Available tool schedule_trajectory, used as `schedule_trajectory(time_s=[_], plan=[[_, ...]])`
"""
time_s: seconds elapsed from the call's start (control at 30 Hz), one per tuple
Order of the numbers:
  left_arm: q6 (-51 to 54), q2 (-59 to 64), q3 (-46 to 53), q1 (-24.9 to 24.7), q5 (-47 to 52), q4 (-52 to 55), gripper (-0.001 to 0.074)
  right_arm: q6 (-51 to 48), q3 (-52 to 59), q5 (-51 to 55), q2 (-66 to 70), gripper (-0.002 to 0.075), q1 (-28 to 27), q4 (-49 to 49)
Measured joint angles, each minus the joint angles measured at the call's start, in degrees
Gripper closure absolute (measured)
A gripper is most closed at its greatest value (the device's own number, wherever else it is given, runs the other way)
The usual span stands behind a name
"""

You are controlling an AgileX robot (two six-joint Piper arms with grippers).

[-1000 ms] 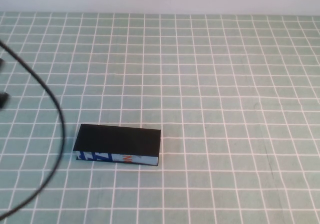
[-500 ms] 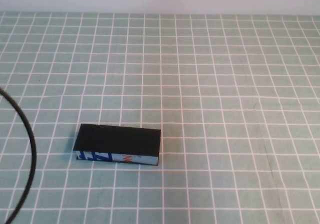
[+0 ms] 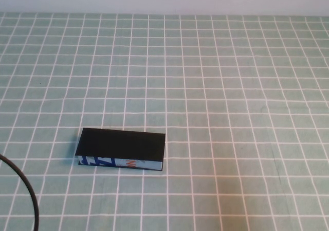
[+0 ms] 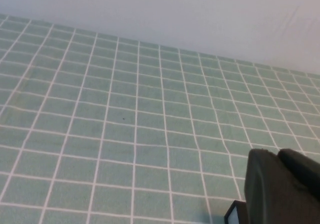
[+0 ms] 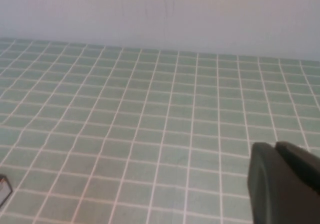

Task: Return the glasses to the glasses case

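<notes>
From the high view, the glasses case [image 3: 121,149] lay shut on the desk [image 3: 231,112], in the near-left part of the green checked cloth, its long side running almost left to right. Its lid showed as a plain black rectangle, and the printed front side, blue, white and a touch of orange, faced the camera along the near edge. The glasses themselves showed nowhere in this view. A black cable [image 3: 25,190] curved across the near-left corner, well apart from the case. Neither arm reached into this view. In the left wrist view, the cloth ran back to a pale wall [image 4: 200,14], and a dark, rounded part of the left claw [image 4: 280,189] filled the corner of the frame; whether it stood wide or narrow I cannot tell. A small dark corner with a light edge [image 4: 234,215] showed just beside it, too little of it to tell what it was. In the right wrist view, the same cloth and wall appeared, with a dark part of the right claw [image 5: 282,184] in one corner, its spread likewise impossible to tell, and a tiny sliver of some object [image 5: 4,188] at the frame's opposite edge.
</notes>
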Motion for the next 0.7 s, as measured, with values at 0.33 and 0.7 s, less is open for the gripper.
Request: schedule_trajectory(time_s=[0.33,0.7], plan=[[-0.12,0.85,0.89,0.00,-5.11,-0.78,0.0733,-0.52,11.42,2.44,-11.28,0.0739,0.00,1.67],[0.02,0.85,0.89,0.00,-5.85,-0.87,0.0733,-0.52,11.76,9.38,-11.28,0.0739,0.00,4.95]])
